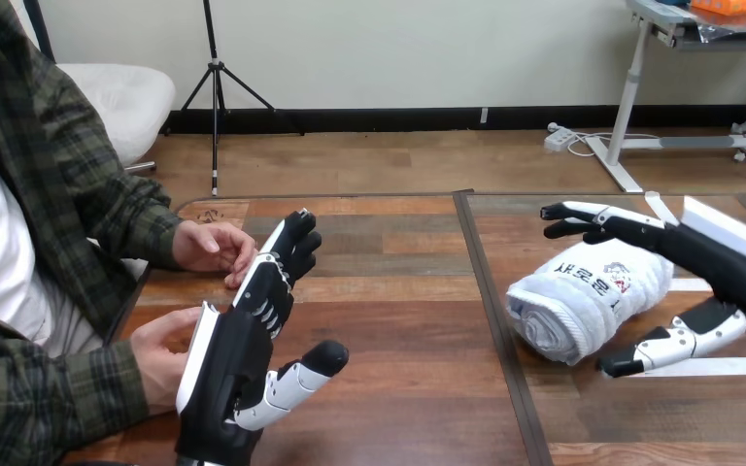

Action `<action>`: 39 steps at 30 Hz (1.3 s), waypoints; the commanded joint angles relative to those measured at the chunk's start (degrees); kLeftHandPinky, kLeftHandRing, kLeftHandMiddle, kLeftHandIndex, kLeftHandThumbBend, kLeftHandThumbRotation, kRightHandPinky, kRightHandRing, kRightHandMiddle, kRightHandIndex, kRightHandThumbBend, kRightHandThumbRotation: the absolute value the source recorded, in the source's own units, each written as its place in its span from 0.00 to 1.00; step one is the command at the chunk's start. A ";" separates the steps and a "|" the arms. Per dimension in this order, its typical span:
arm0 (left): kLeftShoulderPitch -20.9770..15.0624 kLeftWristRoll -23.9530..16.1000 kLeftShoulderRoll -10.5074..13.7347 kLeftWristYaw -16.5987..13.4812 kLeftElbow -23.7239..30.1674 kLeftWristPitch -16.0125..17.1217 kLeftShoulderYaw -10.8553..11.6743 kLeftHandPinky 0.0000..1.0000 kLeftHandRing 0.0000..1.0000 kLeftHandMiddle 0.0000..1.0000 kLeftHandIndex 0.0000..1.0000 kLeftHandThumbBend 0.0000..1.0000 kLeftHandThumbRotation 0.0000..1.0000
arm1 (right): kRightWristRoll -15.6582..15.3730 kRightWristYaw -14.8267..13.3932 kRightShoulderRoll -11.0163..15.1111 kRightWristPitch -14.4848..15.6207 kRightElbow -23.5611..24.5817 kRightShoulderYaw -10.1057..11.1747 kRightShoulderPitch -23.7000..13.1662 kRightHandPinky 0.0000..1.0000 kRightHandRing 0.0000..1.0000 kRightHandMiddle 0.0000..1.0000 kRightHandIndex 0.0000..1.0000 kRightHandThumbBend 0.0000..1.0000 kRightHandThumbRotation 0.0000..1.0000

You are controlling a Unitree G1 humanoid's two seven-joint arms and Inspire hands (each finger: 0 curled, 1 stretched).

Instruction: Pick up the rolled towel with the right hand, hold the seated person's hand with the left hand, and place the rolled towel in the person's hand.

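Wooden table [398, 320], read from the near edge to the far.

Nearest you, the left hand [243, 340] stood on edge with fingers straight and thumb spread, holding nothing. The person's hand at the view's lower left [158, 354] lay just behind its back shell; whether the two touched could not be told. The likely fault here was that the palm faced away from that hand. Unless you turned it, the fingers could not curl round the hand, and the towel would arrive at an unsupported one.

Further on, to the right, the rolled towel [583, 296] lay on its side on the table. It sat between the thumb and the straight fingers of the right hand [729, 267], which was spread wide and not yet closed. Your fingers ran across the roll rather than along it, so closing them might have pinched only one part, letting the free end sag or unroll.

The towel's long axis ran diagonally from near-left to far-right. Its spiral end faced near-left and its other end pointed toward the right palm.

Farthest, the person's other hand [209, 248] rested just beside the left hand's fingertips.
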State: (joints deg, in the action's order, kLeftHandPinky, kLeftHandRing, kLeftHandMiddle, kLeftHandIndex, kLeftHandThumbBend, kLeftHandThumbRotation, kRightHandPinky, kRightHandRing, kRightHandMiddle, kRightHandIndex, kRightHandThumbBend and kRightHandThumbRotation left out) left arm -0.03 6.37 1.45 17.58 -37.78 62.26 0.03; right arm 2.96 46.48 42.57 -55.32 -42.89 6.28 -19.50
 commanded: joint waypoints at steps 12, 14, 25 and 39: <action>0.05 0.02 -0.61 -0.72 4.31 0.69 -0.79 0.92 0.93 0.95 0.92 1.00 0.64 | -9.17 -1.29 6.69 0.08 -2.50 -3.80 -10.68 0.85 0.90 0.88 0.91 1.00 0.40; 0.30 -0.04 -0.64 -0.85 4.59 0.65 -0.91 0.92 0.93 0.95 0.92 1.00 0.64 | -10.51 -1.81 7.10 -0.17 -3.57 -4.32 -11.67 0.85 0.90 0.88 0.91 1.00 0.39; 1.72 -0.42 -1.07 -1.52 6.13 0.76 -1.51 0.92 0.93 0.95 0.93 1.00 0.64 | -18.21 -5.79 8.68 -1.76 -9.33 -7.46 -17.21 0.82 0.88 0.86 0.89 1.00 0.29; 4.08 -0.97 -1.42 -2.57 8.47 1.00 -2.23 0.93 0.93 0.94 0.93 1.00 0.64 | -26.90 -13.12 8.28 -4.66 -16.14 -12.39 -23.39 0.79 0.85 0.84 0.87 1.00 0.31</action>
State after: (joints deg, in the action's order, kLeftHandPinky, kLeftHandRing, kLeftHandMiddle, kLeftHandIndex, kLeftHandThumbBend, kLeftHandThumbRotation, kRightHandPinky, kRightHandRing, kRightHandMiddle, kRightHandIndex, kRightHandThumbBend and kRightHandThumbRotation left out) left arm 4.77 5.34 0.36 15.33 -33.20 62.33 -1.50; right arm -21.43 37.40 50.00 -58.21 -57.16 -4.31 -36.07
